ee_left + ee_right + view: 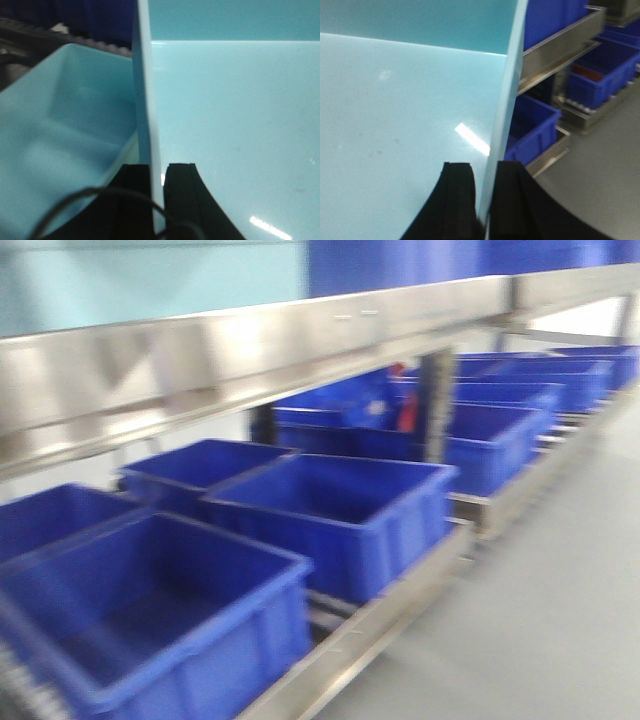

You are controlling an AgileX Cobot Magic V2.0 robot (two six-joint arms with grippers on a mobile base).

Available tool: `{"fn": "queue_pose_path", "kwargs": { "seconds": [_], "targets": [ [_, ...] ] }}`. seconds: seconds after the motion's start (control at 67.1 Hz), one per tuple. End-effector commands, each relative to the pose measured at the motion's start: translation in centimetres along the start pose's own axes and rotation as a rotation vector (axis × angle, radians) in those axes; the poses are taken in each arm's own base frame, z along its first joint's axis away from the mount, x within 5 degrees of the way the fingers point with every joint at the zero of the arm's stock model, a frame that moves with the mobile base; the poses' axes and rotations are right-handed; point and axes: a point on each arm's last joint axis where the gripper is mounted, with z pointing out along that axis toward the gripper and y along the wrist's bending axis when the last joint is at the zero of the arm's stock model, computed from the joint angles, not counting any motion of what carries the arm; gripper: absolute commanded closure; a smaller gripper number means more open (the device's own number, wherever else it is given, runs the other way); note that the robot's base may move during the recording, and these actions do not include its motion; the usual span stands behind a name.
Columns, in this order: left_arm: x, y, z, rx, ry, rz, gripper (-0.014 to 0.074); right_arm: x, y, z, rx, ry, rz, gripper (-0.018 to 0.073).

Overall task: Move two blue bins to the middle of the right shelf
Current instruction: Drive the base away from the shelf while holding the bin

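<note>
Blue bins (150, 282) show in the exterior front-facing view only as a pale cyan expanse in the upper left corner, directly above the brushed-steel front rail of the right shelf middle (300, 340). Blur prevents telling whether they rest on that tier or hang clear of it. Below the rail, dark blue crates (330, 510) with thick rims sit in rows on the lower tier, beside a grey floor (560, 570).

Left wrist view: the left gripper (157, 172) has its black fingers (134, 180) pressed onto a thin upright cyan wall (145, 110), one finger on each face. To one side lies a pale hollow with rounded inner corners; to the other, a broad flat glossy surface. Whether these belong to one bin or two cannot be told.

Right wrist view: the right gripper (486, 170) pinches a like wall (507, 100) in the same manner, with smooth cyan plastic on the inner side and the crates and steel rails on the outer.

Assessment: the blue bins appear to be light, stiff, thin-walled moulded plastic with plain glossy sides, so likely slippery. A rim pinch on opposite side walls seems the proper hold. The walls may bow under load, so both arms should move level and together.
</note>
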Motion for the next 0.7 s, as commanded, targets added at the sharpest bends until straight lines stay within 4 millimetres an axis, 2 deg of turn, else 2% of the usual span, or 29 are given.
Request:
{"fn": "queue_pose_path", "kwargs": {
  "seconds": [0.0, 0.686],
  "targets": [
    [-0.87, -0.20, -0.81, 0.025, -0.078, 0.001, 0.0707, -0.88, 0.08, -1.02, -0.003, -0.075, -0.019, 0.0711],
    [-0.87, -0.20, -0.81, 0.025, -0.078, 0.001, 0.0707, -0.88, 0.08, -1.02, -0.003, -0.075, -0.019, 0.0711]
  ]
}}
